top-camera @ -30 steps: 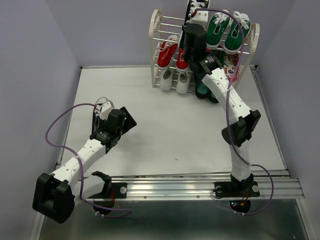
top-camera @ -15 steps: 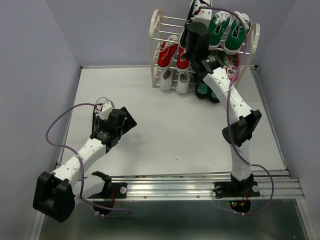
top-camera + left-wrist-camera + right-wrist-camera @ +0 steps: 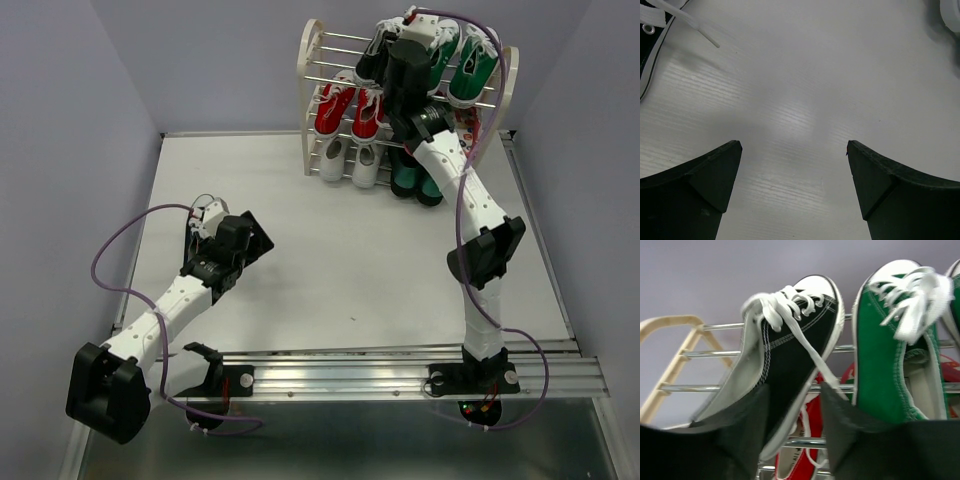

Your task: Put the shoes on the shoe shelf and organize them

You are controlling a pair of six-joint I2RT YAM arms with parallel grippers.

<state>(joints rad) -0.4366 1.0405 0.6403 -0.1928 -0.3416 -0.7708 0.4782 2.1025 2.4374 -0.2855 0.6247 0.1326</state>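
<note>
**Black sneaker on the top tier, right jaws partly spread**

The black sneaker (image 3: 795, 350) lies on the top rods of the shoe shelf (image 3: 308, 100), toe pointing away from the gripper, just beside a green sneaker (image 3: 885, 365). The right gripper (image 3: 794, 387) straddles its heel end, fingers partly spread. A sliver of gap shows at 1 finger; contact at the other cannot be told. 2 red sneakers (image 3: 330, 105) sit a tier below, with 2 white sneakers (image 3: 335, 160) under them. Well apart, the left gripper (image 3: 792, 147) hangs spread wide over the table (image 3: 805, 75), holding nothing, with a second black sneaker (image 3: 647, 45) near it.

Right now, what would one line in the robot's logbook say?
right gripper: open, at black sneaker on shoe shelf top tier | left gripper: open, over table | second black sneaker: on table
</note>
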